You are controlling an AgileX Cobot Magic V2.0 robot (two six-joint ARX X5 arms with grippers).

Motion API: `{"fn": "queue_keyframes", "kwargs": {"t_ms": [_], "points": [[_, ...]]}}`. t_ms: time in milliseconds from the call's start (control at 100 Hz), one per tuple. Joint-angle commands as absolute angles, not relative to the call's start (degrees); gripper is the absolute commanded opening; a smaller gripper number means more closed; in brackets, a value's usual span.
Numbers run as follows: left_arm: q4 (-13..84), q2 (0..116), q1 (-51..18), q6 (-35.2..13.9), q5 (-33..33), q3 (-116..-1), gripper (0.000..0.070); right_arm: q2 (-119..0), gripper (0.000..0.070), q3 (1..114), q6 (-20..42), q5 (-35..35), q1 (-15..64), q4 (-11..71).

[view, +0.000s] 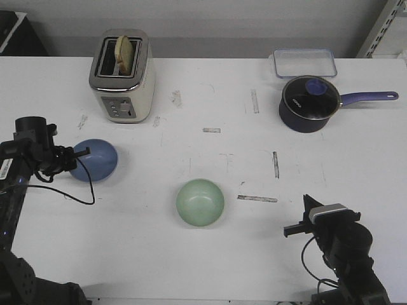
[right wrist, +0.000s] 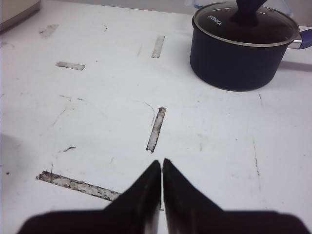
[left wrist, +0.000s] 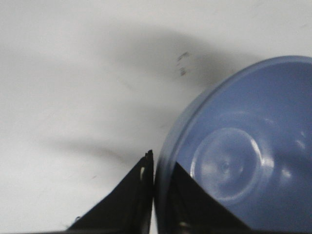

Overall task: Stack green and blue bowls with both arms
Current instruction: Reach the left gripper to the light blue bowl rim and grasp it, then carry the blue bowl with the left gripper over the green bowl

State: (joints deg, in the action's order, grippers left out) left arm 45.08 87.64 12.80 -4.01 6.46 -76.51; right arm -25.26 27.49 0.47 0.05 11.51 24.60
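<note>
While the left gripper [left wrist: 155,195] pinches the near rim of the blue bowl [left wrist: 243,156] between its fingers, apparently to carry it, the green bowl [view: 200,201] sits well apart mid-table and the right gripper [right wrist: 161,190] waits closed, empty.

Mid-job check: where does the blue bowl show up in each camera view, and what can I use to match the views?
Front view: the blue bowl sits at the table's left side, at the left gripper, below the toaster.
Left wrist view: blue bowl fills the lower right, its rim between the jaws.
Right wrist view: not in it; mainly the saucepan and taped table.
Shared landmark: the saucepan links front and right wrist; the bowl itself links front and left wrist.
</note>
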Motion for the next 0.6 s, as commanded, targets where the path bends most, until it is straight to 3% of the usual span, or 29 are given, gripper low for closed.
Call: {"fn": "queue_keyframes", "kwargs": {"t_ms": [0, 220, 590], "points": [[45.87, 86.0, 11.44, -4.19, 9.15, -79.72, 0.0, -25.61, 0.0, 27.7, 1.37, 0.03, 11.62, 24.08], [46.85, 79.68, 0.78, -8.67, 12.67, -82.85, 0.0, -25.61, 0.0, 27.7, 1.39, 0.03, 11.62, 24.1], [43.11, 81.93, -29.43, -12.14, 11.99, -82.85, 0.0001, -25.61, 0.0, 27.7, 1.5, 0.03, 11.62, 24.16]]}}
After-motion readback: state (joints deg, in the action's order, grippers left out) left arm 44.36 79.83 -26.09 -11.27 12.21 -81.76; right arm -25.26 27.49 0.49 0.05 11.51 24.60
